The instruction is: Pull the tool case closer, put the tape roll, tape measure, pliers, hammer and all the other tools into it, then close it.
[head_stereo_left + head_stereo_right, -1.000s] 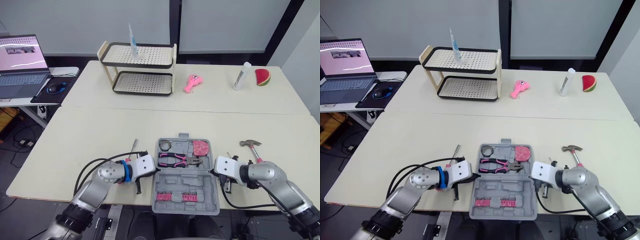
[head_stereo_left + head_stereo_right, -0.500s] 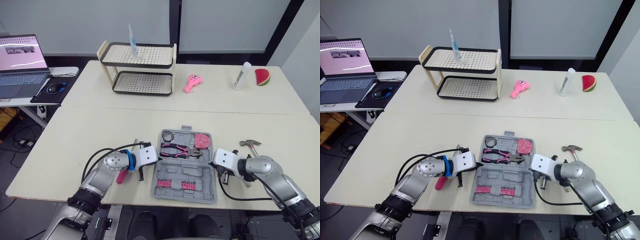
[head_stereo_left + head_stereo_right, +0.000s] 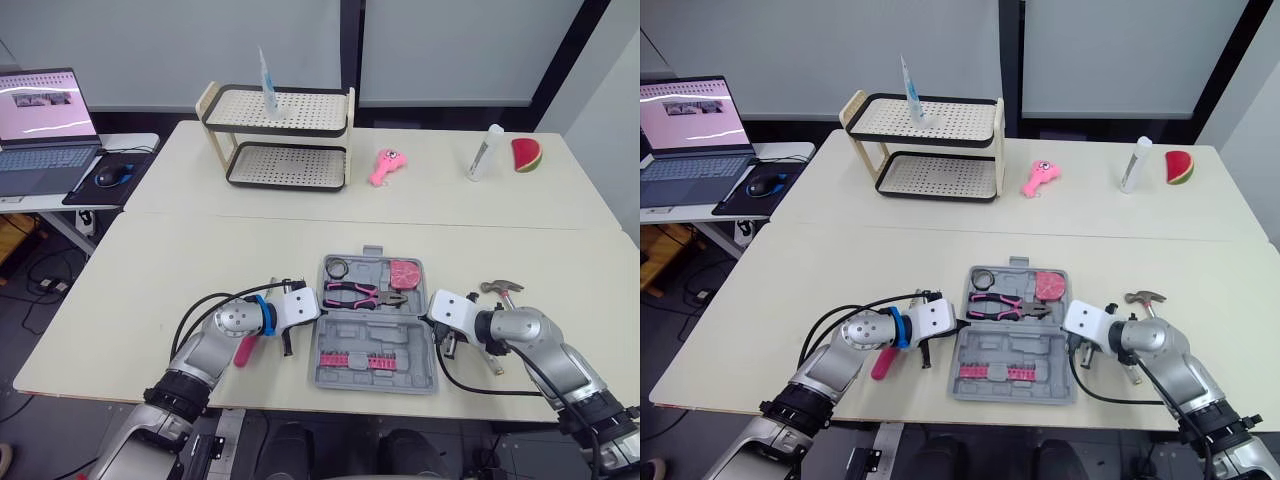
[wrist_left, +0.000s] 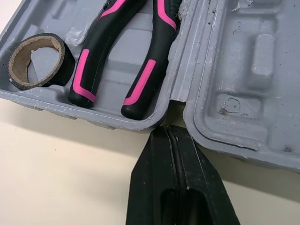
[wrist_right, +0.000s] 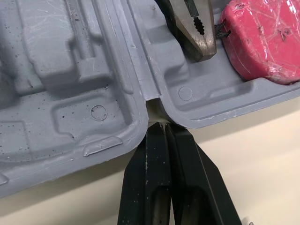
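Evidently mid-push: in the head view the open tool case sits lower centre, my left gripper and right gripper at its hinge ends, the hammer outside at lower right. Left wrist: jaws pressed together, empty, at the hinge notch near pliers and tape roll. Right wrist: likewise, near the tape measure. Next, I judge: fetch the hammer.

hammer handle partly hidden; pliers head cut off at left wrist view's edge.
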Robot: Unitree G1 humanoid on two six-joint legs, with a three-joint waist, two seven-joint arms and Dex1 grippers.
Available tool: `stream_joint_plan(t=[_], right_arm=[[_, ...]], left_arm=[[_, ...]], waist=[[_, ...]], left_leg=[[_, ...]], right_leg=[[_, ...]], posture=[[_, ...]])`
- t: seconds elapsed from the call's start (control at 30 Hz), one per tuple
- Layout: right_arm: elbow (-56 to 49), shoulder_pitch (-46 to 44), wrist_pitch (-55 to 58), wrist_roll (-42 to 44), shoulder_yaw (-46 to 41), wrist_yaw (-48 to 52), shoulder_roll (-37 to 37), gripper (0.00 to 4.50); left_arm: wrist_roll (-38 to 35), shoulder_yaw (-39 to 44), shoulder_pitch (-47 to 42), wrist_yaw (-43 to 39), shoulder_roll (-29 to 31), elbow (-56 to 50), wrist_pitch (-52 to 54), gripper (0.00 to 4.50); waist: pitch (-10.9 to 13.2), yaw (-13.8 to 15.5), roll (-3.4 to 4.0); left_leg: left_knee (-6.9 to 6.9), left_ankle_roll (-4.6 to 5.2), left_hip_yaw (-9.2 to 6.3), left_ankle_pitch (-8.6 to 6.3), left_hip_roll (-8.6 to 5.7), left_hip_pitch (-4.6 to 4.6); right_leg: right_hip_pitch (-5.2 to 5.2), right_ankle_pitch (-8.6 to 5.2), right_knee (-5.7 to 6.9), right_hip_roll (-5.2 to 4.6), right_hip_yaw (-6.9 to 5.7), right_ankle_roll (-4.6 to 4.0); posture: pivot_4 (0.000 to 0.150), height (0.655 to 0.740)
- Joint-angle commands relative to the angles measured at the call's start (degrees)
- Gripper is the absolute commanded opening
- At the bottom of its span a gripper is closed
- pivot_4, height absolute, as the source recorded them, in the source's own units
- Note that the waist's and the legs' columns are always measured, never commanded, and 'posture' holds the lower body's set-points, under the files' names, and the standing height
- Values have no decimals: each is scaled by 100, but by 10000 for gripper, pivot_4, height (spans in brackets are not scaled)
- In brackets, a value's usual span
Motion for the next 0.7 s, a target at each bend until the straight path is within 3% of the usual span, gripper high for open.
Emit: stream_joint_plan(t=[0.03, 0.7], right_arm=[[-156, -179, -252, 80, 57, -31, 161, 59], [100, -249, -344, 35, 50, -38, 196, 59]], left_arm=[[61, -254, -124, -10, -264, 113, -172, 0], [145, -279, -292, -105, -405, 439, -371, 0]], waist=[[0, 1, 0], [0, -2, 0]], left_leg=[[1, 0, 1, 0, 0, 0], [21, 0, 0, 0, 1, -10]], right_leg=[[0, 0, 0, 0, 0, 0], [0, 0, 2, 0, -3, 0]], posture=[[1500, 7400], [1500, 7400]])
